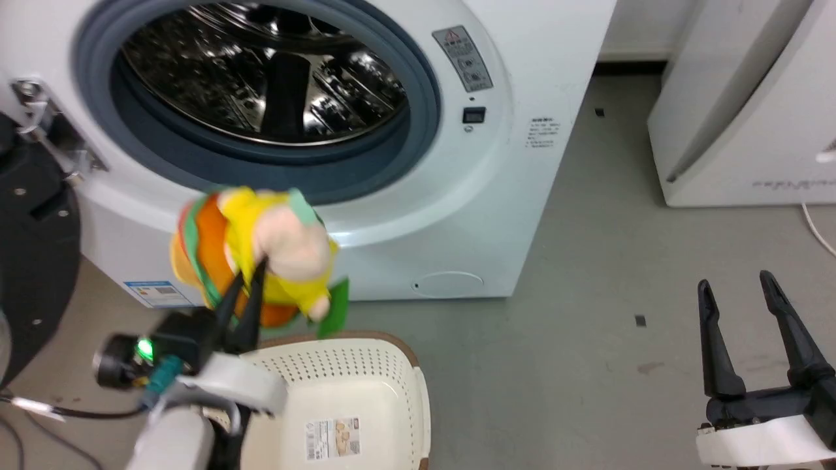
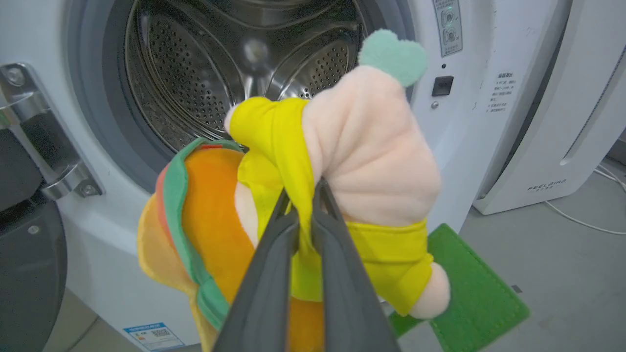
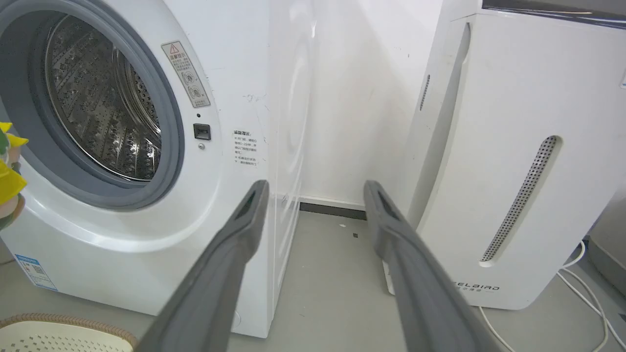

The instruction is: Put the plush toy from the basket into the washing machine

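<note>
Head view: washing machine (image 1: 522,163) open. Basket (image 1: 418,391) lies below and in front of its opening. Plush toy (image 1: 261,248) hangs before that opening's lower lip, left hand (image 1: 253,269) clamped on one thin yellow fold. Risk: fold slips, or toy catches the gasket (image 1: 424,98) and falls outside. Right hand (image 1: 735,281) spread, empty.

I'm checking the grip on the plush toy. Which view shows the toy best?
The left wrist view: the plush toy is large and sharp, its yellow fabric pinched by the left end effector. The head view shows it smaller and blurred; the right wrist view catches a sliver at its left edge.
</note>
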`<state>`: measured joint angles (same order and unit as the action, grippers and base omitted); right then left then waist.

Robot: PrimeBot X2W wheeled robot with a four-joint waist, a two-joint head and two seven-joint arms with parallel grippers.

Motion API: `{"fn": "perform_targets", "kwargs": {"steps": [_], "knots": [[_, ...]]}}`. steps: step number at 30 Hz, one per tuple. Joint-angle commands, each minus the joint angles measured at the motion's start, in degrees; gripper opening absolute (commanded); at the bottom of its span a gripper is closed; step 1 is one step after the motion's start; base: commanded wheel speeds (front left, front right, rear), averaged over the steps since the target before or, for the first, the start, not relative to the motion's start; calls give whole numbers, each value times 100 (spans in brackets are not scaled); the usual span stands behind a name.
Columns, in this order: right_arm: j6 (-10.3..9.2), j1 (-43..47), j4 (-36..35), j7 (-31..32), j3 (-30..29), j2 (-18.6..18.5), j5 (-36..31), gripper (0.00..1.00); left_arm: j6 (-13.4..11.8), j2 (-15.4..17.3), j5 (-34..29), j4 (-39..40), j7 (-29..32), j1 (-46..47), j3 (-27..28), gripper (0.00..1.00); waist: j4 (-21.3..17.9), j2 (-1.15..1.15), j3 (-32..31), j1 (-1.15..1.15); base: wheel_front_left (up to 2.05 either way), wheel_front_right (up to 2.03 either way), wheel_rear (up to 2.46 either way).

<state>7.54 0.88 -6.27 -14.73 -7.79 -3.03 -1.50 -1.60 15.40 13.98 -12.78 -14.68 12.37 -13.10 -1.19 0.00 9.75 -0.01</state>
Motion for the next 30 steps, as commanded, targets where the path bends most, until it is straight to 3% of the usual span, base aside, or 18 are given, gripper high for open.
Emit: {"fn": "perform_targets", "kwargs": {"steps": [1,7,16,20,30], "knots": [[-5,-36,-37,-27,6,15,31,100,-13,64,-30,128,-31,168,97,0,-113,0,164,1,0,0,0],[-5,-255,-104,-27,25,15,63,100,96,363,-61,214,15,1023,328,0,-469,0,765,1,0,0,0],[-5,-673,-236,-27,43,15,260,100,401,953,-142,-318,675,3085,456,0,-990,0,1997,1,0,0,0],[-5,-850,-271,-27,42,15,386,100,585,1290,-262,-806,996,4210,409,0,-1142,0,2519,1,0,0,0],[-5,-1159,-319,-27,238,15,670,100,827,1744,-638,-2305,1705,6617,-74,0,-1418,0,3487,1,0,0,0]]}}
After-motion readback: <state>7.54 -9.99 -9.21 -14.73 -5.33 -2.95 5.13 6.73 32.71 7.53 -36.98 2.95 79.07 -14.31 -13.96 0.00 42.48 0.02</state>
